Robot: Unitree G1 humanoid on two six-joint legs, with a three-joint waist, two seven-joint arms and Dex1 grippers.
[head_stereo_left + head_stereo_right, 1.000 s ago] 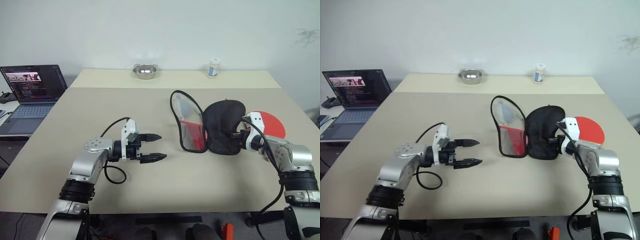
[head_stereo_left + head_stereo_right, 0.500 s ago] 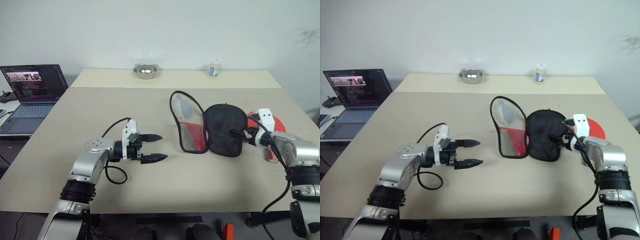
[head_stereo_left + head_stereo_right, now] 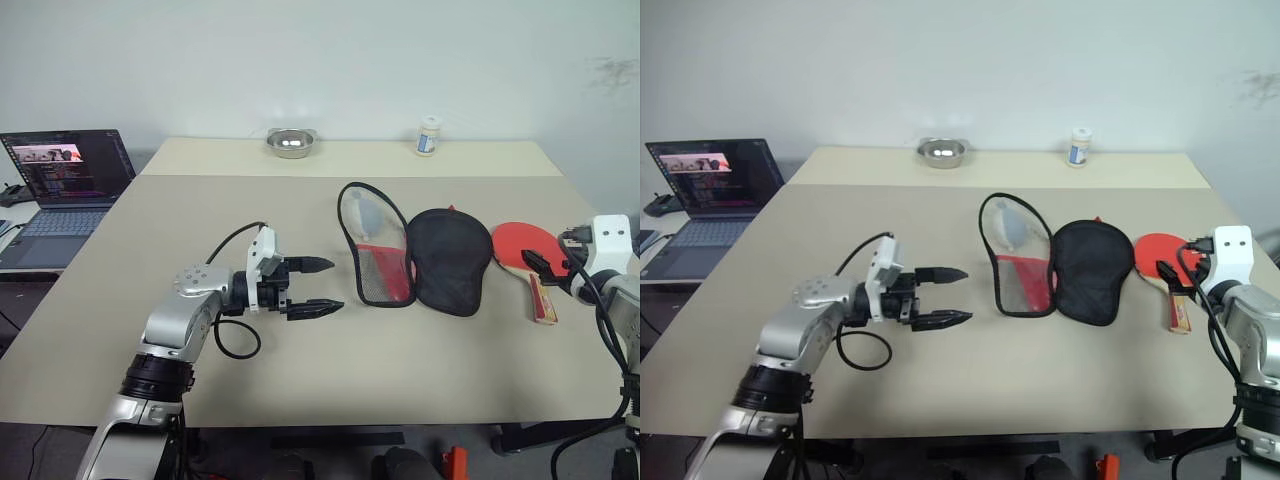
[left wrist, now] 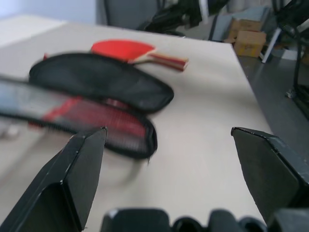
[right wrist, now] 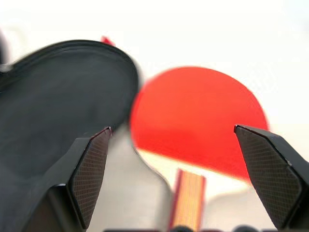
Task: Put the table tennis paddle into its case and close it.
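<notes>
Both grippers, left (image 3: 325, 287) and right (image 3: 533, 266), are showing you wide, empty jaws, the table tennis paddle (image 3: 524, 252) lying just beside the case (image 3: 449, 260).

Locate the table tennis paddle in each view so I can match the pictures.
Left eye view: table tennis paddle at right, beside the case.
Right eye view: at right, same spot.
Left wrist view: upper middle, beyond the case.
Right wrist view: centre, handle pointing toward the camera.
Shared landmark: the case's black half, next to the red face.
</notes>
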